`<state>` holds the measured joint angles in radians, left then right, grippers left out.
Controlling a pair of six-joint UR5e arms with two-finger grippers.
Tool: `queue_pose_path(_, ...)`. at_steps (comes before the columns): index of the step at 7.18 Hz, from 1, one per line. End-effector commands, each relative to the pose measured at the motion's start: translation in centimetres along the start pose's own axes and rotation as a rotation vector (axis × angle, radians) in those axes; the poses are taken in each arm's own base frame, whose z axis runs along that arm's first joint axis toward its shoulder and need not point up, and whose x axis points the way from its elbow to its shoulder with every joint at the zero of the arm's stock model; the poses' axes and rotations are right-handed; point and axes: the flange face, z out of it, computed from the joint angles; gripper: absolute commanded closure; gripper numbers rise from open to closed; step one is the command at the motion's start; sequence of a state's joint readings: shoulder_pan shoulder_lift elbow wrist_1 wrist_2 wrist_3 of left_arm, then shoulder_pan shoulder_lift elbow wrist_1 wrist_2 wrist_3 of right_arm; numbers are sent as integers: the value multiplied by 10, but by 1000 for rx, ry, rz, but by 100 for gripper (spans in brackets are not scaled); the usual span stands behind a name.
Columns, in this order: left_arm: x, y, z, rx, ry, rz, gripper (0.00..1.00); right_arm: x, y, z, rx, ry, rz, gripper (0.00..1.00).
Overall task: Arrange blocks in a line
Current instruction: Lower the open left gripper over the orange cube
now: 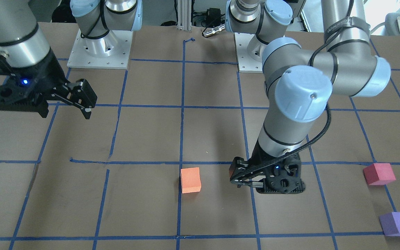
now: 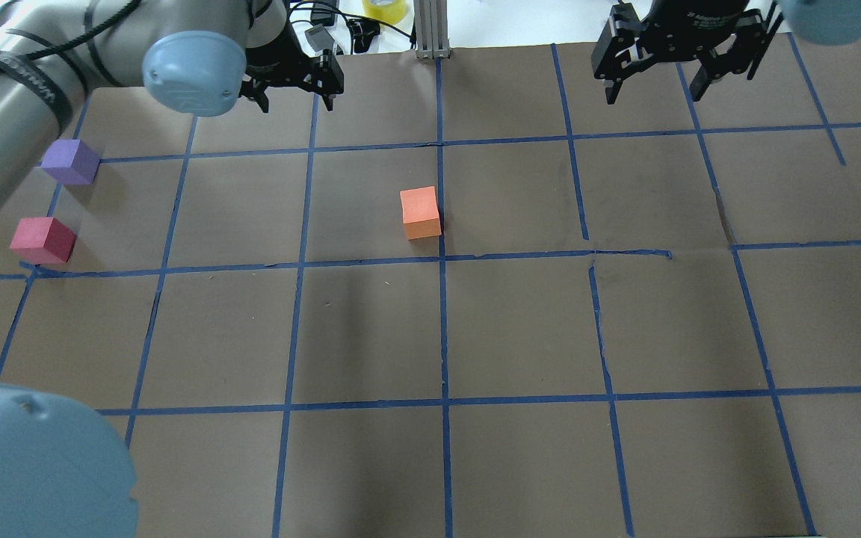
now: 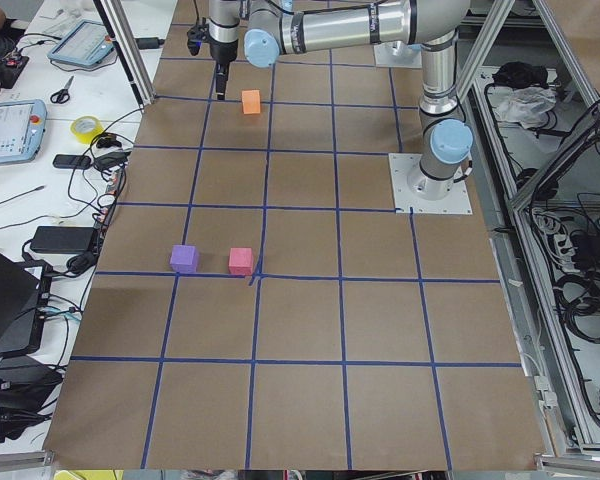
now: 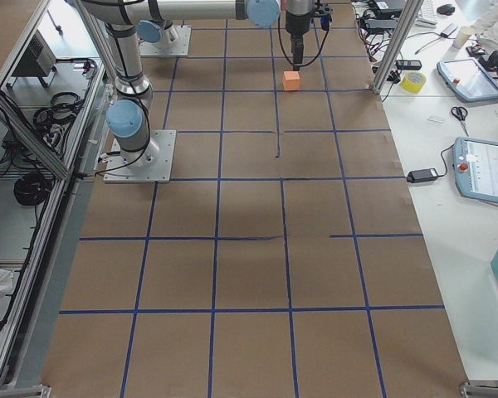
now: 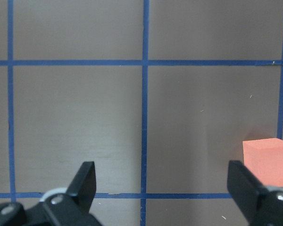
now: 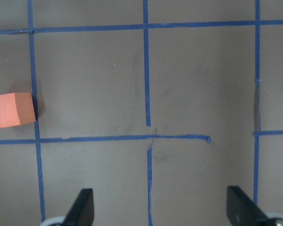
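I'm hovering the left pincer [image 5: 162, 188], spread wide, over bare table [image 5: 75, 117]. The orange block [image 5: 268, 161] is sitting at the wrist frame's lower right, just outside one finger. The right pincer [image 6: 160, 207], also spread, is hanging farther off.

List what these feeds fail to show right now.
- Pinkish-red block and purple block: outside the exterior right frame and both wrist views.
- Orange block: cut by the frame edge in both wrist views.
- Left tool: its height above the table; too small in the side views, foreshortened elsewhere.
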<state>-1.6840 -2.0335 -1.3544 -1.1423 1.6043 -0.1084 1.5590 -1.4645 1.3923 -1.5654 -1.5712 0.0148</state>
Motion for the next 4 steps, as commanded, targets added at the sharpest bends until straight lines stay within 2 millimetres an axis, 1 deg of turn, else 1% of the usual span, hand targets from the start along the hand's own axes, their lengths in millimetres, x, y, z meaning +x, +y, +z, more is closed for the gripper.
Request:
queue_pose_path(1,68,10,58,-50,13,-5,0,-8,46,-34,-35,-19,-21,0)
queue_pose_path(2,85,14,80,-62,15,11,0,-21,49,-36,-34,-84,-30,0)
queue_pose_path(3,96,17,98,-84,30,-35,0,-21,49,-33,-38,-75,-40,0)
queue_pose_path(4,105,23,115,-117,60,-39,0,-22,51,-36,-32,-78,-48,0)
